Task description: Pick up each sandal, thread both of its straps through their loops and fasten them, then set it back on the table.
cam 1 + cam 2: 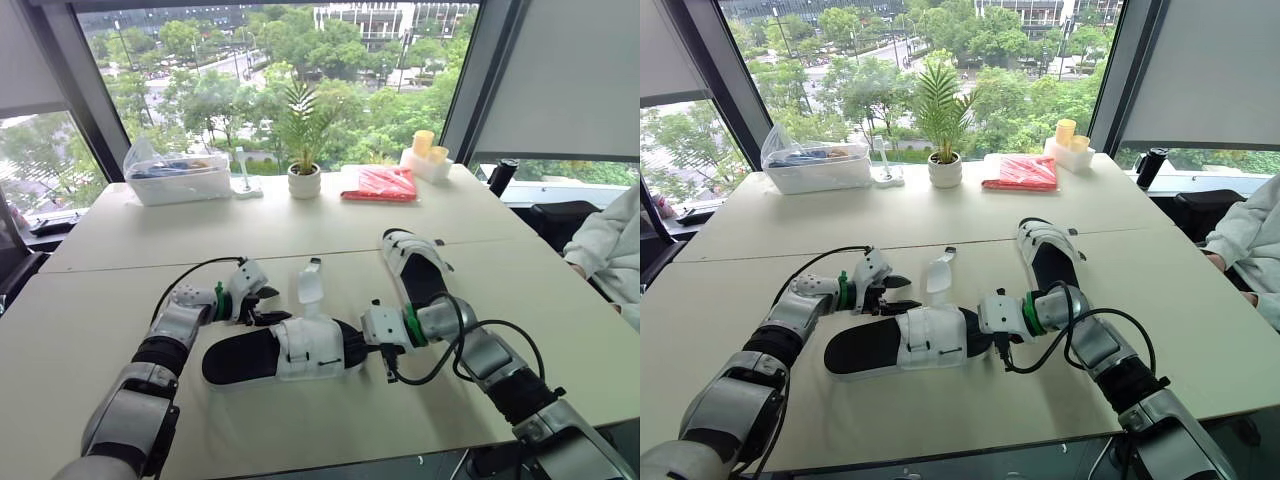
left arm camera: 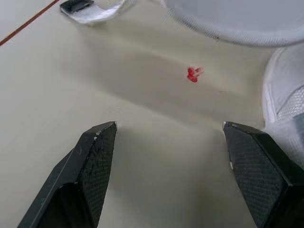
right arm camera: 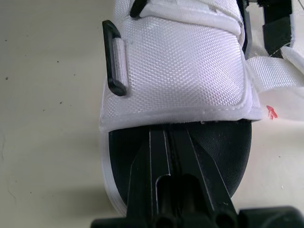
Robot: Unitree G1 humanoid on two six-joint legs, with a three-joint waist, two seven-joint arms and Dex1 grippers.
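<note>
A sandal (image 1: 280,352) with a black footbed and white straps lies on the table between my grippers. One of its straps (image 1: 310,285) stands loose, pointing up. My left gripper (image 1: 262,305) hovers open just left of that strap, with bare table between its fingers (image 2: 97,161). My right gripper (image 1: 352,348) is shut; its fingertips (image 3: 171,130) rest on the black footbed and reach under the edge of the wide white strap (image 3: 175,66). A second sandal (image 1: 415,265) lies farther back on the right, beyond the right arm.
Along the far edge stand a clear plastic bin (image 1: 180,178), a potted plant (image 1: 304,180), a red packet (image 1: 380,183) and yellow cups (image 1: 425,145). A person's white sleeve (image 1: 610,250) is at the right edge. A cable loops beside each forearm.
</note>
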